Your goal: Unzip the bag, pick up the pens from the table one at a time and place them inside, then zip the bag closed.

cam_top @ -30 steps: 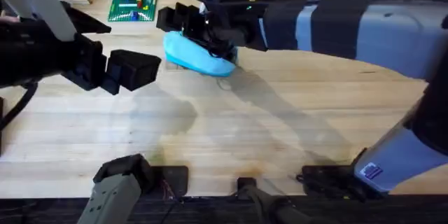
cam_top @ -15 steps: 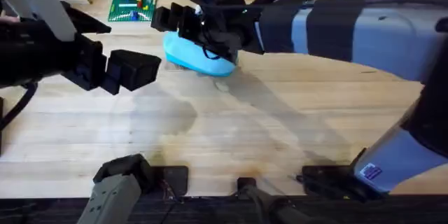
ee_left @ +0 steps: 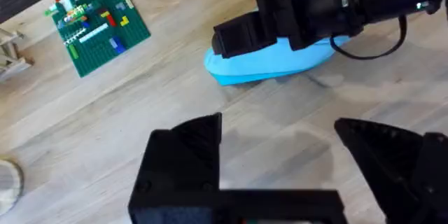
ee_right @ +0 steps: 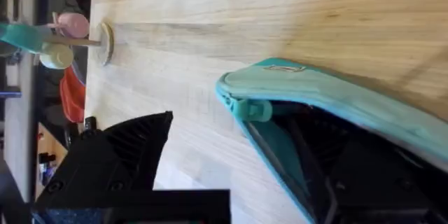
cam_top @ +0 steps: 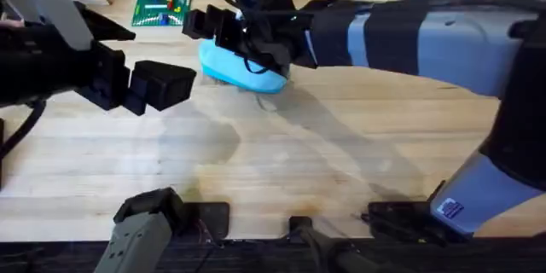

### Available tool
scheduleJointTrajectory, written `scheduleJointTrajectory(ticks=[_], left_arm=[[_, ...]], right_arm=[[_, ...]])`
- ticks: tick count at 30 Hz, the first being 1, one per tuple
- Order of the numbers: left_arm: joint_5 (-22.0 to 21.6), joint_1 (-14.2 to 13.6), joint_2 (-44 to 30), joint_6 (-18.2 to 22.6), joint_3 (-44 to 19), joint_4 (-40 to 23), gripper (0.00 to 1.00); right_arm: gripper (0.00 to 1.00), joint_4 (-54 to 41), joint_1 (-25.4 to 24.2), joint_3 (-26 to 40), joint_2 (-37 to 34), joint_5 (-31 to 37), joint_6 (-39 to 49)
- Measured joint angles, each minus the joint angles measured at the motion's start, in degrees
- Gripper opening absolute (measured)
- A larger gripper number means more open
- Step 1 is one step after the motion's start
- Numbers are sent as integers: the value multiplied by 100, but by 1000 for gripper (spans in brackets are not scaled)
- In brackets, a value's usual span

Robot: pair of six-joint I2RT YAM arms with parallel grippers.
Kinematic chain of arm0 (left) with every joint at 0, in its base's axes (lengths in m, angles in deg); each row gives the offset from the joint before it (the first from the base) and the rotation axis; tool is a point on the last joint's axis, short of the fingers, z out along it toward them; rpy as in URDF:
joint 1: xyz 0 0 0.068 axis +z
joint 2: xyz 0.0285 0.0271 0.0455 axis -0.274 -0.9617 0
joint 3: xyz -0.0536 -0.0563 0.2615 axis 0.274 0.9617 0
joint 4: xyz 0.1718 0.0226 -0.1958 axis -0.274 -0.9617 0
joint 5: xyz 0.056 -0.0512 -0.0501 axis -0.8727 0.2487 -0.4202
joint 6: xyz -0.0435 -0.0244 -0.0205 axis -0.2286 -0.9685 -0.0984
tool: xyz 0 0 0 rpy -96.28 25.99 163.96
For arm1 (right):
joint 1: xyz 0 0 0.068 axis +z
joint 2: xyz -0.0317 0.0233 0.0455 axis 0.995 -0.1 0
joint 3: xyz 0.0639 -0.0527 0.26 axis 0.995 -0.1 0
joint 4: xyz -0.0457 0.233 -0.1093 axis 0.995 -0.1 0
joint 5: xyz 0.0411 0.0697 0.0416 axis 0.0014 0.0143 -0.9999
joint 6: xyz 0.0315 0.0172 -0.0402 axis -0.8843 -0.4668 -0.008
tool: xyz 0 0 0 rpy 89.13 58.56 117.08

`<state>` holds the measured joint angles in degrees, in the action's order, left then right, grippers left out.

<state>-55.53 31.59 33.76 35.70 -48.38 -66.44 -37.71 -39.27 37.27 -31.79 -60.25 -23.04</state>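
**A:** What has shifted in the last second?

**B:** Only a little. The right gripper [cam_top: 223, 32] has slid slightly leftward along the bag [cam_top: 241, 68], towards its far-left end. The bag itself has not budged. It lies on the table [cam_top: 341, 162] at the far side, just right of the green brick baseplate [cam_top: 162, 4].

**A:** Is that pincer holding anything?

**B:** It looks released. In the right wrist view one black finger [ee_right: 119, 161] stands clear of the bag's [ee_right: 336, 98] lip, with bare wood between them, so nothing is pinched there. The mouth gapes and the dark lining shows, so I judge the unzipping done.

**A:** And the other arm?

**B:** The left gripper [cam_top: 162, 85] has stayed put, hanging over the table on the near left of the bag. Its fingers are spread wide and empty, as the left wrist view [ee_left: 276, 136] makes plain, with the bag [ee_left: 273, 63] beyond them.

**A:** What does that mean for the job?

**B:** The right arm seems to be working at the open mouth, perhaps releasing a pen inside or finding the zip pull. Whether pens lie in that dark lining I cannot tell. Closing the zip looks like the step still owed
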Motion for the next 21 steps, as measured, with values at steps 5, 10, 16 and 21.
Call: scheduleJointTrajectory(ticks=[5,10,16,21], left_arm=[[0,0,0,0,0,0,995],[0,0,0,0,0,0,996],[0,0,-1,0,0,0,996],[0,0,-2,0,0,0,996]], right_arm=[[996,2,0,2,0,0,-2],[996,0,0,32,-1,-2,-2],[996,2,0,180,0,-2,-4],[996,0,0,227,0,-2,-4]])
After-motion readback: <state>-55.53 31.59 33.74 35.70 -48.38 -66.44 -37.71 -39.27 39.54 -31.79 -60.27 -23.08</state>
